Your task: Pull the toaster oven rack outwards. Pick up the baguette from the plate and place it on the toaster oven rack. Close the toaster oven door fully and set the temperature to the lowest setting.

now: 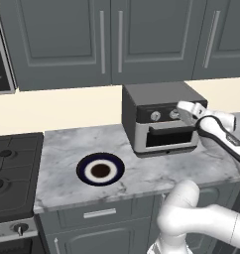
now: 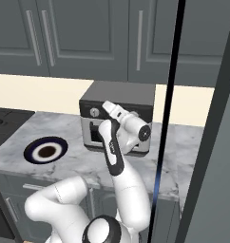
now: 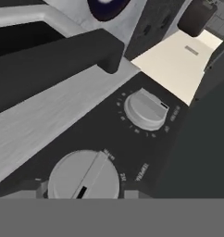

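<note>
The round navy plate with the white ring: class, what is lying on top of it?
Nothing lies on the round navy plate; its white ring and dark brown centre show bare on the grey marbled counter. No part of the plate is covered, so nothing there is hidden.

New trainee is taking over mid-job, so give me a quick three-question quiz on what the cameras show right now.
1. True or false: the baguette lies on the plate.
2. The oven door is: A) hanging open, B) shut, C) lying on the counter.
3. What part of the oven is the gripper at?

Key
1. False: the plate is bare.
2. B.
3. A knob on the control strip, above the door.
</note>
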You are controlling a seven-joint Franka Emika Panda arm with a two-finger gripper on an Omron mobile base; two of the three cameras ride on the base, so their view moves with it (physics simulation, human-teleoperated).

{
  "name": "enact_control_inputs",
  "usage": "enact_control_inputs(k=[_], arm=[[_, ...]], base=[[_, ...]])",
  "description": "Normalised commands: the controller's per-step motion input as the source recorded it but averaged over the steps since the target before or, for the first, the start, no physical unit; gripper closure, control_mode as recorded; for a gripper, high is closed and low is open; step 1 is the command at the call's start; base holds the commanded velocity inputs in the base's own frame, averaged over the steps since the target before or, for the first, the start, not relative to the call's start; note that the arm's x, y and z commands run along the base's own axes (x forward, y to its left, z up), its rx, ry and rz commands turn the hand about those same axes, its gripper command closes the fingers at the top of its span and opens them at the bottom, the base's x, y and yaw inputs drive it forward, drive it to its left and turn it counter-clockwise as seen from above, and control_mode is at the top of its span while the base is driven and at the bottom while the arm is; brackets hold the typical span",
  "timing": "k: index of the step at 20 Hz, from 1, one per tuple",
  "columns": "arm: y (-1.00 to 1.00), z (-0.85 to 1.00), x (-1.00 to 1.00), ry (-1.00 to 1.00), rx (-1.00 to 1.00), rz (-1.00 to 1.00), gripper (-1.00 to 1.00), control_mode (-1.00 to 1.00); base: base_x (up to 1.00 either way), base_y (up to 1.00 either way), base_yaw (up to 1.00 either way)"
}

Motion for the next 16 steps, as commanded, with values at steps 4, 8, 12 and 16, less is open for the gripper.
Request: enact_control_inputs(k=[4, 8, 12, 16], arm=[[0.00, -0.49, 0.00, -0.11, -0.14, 0.21, 1.00, -1.00], [0.00, -0.40, 0.00, -0.13, -0.26, 0.20, 1.00, -1.00], [0.01, -0.18, 0.00, -0.16, -0.32, 0.16, 1.00, -1.00], [0.13, -0.05, 0.00, -0.13, -0.37, 0.11, 1.00, -1.00]], base=[[0.00, 0.00, 0.00], [0.00, 0.00, 0.00], [0.00, 0.00, 0.00], [0.00, 0.00, 0.00]])
